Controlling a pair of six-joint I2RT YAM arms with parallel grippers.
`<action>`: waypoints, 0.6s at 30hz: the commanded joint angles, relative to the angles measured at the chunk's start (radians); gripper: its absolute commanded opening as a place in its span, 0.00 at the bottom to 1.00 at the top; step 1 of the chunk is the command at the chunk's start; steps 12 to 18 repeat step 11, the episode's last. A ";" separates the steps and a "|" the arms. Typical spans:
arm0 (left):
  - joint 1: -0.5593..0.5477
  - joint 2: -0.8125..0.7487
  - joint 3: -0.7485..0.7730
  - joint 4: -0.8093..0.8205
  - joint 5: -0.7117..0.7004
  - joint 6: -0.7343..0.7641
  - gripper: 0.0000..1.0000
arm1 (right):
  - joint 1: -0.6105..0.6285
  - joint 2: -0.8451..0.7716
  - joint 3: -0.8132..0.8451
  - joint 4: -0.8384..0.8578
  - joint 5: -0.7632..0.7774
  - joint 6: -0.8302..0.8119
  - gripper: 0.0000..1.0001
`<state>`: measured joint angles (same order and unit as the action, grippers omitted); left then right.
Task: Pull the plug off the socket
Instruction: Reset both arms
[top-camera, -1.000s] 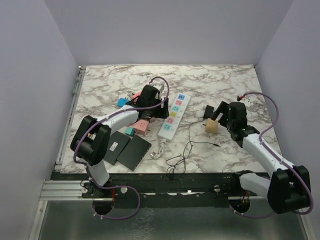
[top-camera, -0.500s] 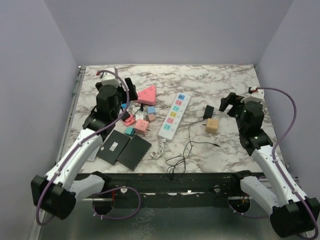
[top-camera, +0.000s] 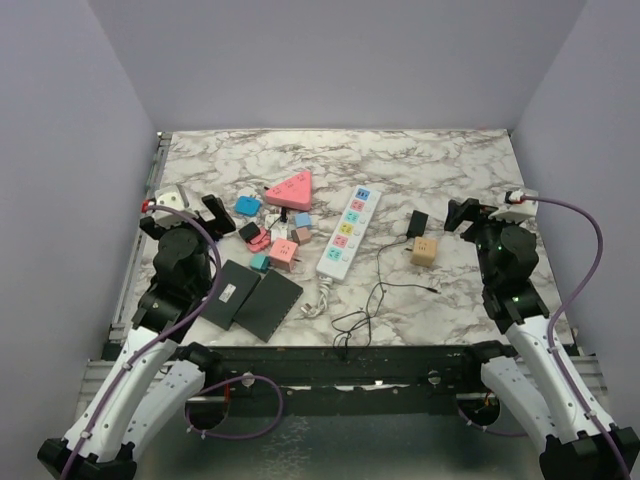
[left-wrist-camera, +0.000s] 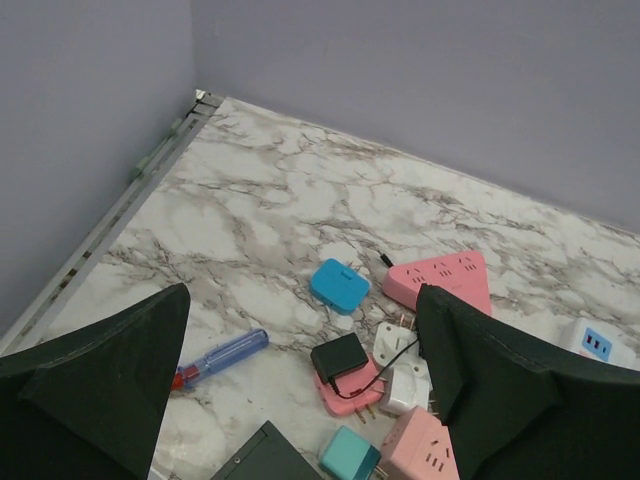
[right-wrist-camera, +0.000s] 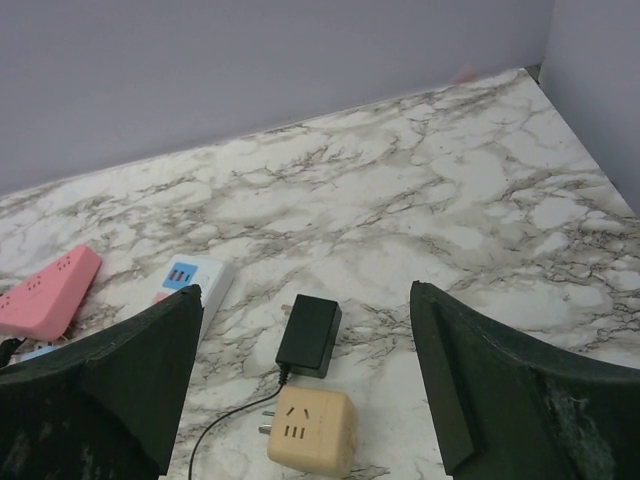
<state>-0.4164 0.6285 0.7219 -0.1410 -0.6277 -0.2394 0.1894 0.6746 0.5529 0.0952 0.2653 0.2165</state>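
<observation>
The marble table (top-camera: 420, 160) is flanked by both arms, each folded high over a near corner. The left gripper (top-camera: 188, 205) is held raised at 9 o'clock of the clutter, jaws spread wide, nothing gripped. The right gripper (top-camera: 476, 214) is held likewise at 3 o'clock, released and empty. The socket (top-camera: 349, 232) is laid mid-table, slanted toward 1 o'clock. The black plug (top-camera: 417, 222) is seen lying apart at the socket's 3 o'clock, just beside a tan cube adapter (top-camera: 424, 251).
</observation>
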 joint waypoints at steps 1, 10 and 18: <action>-0.001 0.007 0.005 -0.042 -0.083 0.018 0.99 | -0.004 -0.010 -0.004 0.030 0.011 -0.016 0.88; -0.001 0.047 0.026 -0.070 -0.071 0.015 0.98 | -0.005 -0.017 0.006 0.013 0.018 -0.012 0.89; -0.001 0.050 0.027 -0.073 -0.073 0.012 0.99 | -0.004 -0.017 0.009 0.012 0.019 -0.010 0.89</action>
